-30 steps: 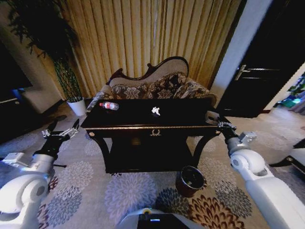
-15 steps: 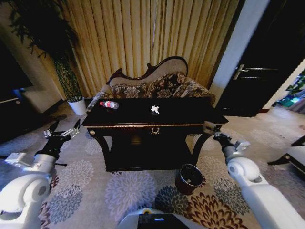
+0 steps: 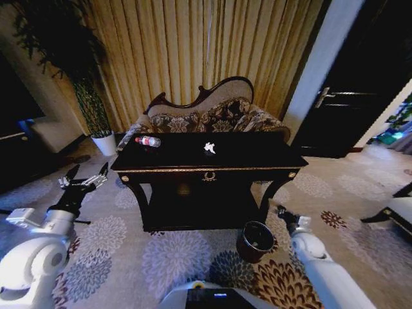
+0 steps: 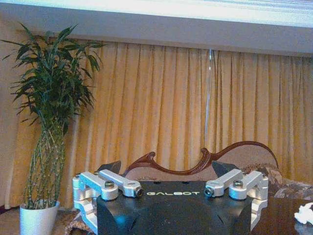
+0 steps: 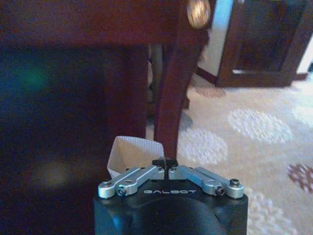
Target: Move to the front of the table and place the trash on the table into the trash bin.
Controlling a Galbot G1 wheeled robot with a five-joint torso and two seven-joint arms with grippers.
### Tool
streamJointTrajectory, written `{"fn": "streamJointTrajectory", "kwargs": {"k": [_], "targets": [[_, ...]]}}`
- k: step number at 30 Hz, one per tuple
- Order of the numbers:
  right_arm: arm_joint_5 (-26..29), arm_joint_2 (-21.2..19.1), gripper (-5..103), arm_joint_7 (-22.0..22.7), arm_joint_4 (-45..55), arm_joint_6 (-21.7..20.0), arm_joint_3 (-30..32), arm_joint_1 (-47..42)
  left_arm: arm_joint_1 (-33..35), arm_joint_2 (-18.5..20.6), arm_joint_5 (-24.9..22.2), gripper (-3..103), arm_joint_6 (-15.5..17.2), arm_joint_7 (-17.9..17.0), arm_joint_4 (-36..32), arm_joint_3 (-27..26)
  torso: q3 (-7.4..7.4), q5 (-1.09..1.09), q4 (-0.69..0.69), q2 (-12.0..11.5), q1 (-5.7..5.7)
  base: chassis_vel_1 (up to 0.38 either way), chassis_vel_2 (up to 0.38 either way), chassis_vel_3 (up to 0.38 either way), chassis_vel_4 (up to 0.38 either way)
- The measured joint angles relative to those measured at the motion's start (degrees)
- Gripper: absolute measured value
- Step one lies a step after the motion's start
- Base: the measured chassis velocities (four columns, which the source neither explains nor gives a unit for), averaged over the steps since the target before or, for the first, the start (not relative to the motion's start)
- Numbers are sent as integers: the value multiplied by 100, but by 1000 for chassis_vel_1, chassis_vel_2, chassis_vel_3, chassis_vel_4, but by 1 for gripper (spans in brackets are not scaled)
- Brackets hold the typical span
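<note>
The dark table [image 3: 251,153] with gold trim stands in front of me. On its top lie a clear bottle [image 3: 147,141] with a red cap at the left end and a white crumpled scrap [image 3: 210,148] near the middle; the left wrist view catches that scrap [image 4: 304,214] too. The reddish-brown trash bin [image 3: 256,243] stands on the carpet by the table's right front leg. My right gripper [image 3: 282,213] hangs low, just right of the bin and above its rim height, shut on an open beige paper box [image 5: 134,153]. Out to the left, my left gripper [image 3: 84,177] stays open and holds nothing.
A floral sofa [image 3: 206,116] stands behind the table against gold curtains. A potted plant in a white pot [image 3: 103,143] is at the back left, a dark door [image 3: 360,96] at the right. The table's curved leg [image 5: 168,98] is right in front of the right gripper.
My right arm has come down from the table's right end to beside the bin, carrying the open beige paper box. The left arm has stayed put.
</note>
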Motion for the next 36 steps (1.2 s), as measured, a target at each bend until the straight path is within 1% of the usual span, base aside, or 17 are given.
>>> {"fn": "streamJointTrajectory", "kwargs": {"k": [1, 5, 13, 23, 24, 26, 29, 30, 33, 34, 36], "targets": [[0, 0, 0, 0, 0, 0, 0, 0, 0, 0, 0, 100, 0, 0, 0, 0, 0, 0, 0, 0, 0, 0, 0, 0, 0], [-180, 162, 0, -12, -701, 165, -101, 209, 6, 1, -11, 100, -5, 0, 15, -40, 0, 0, 0, 0, 0, 0, 0, 0, 0], [-583, 408, 0, -103, -1379, 391, -130, 361, 21, -16, -21, 100, -13, 6, 26, -60, 0, 0, 0, 0, 0, 0, 0, 0, 0], [-638, 498, 0, -121, -1389, 470, -102, 309, 1, 30, -21, 100, -87, 51, 44, -19, 0, 0, 0, 0, 0, 0, 0, 0, 0], [-652, 500, 5, -120, -1327, 470, -102, 288, 1, 18, -21, 100, -88, 56, 44, -10, 0, 0, 1, 0, 0, 0, 0, 0, 0], [-660, 502, 5, -118, -1285, 471, -103, 278, 0, 7, -21, 100, -89, 60, 42, -4, 0, -1, 0, 0, 0, 0, 0, 0, 0], [-667, 518, 21, -114, -1143, 470, -115, 257, 22, -4, -19, 100, -103, 67, 42, 0, 0, -1, 0, 0, 0, 0, 0, 0, 0], [-667, 518, 21, -114, -1143, 470, -115, 257, 22, -4, -19, 100, -103, 67, 42, 0, 0, -1, 0, 0, 0, 0, 0, 0, 0], [-685, 540, 37, -107, -1082, 470, -131, 254, 36, 3, -19, 100, -121, 69, 57, -29, 0, 0, 0, 0, 0, 0, 0, 0, 0], [-685, 540, 37, -107, -1082, 470, -131, 254, 36, 3, -19, 100, -121, 69, 57, -29, 0, 0, 0, 0, 0, 0, 0, 0, 0], [-690, 546, 49, -102, -1062, 468, -131, 247, 37, 8, -22, 100, -125, 71, 62, -37, 0, 0, 0, 0, 0, 0, 0, 0, 0]]}}
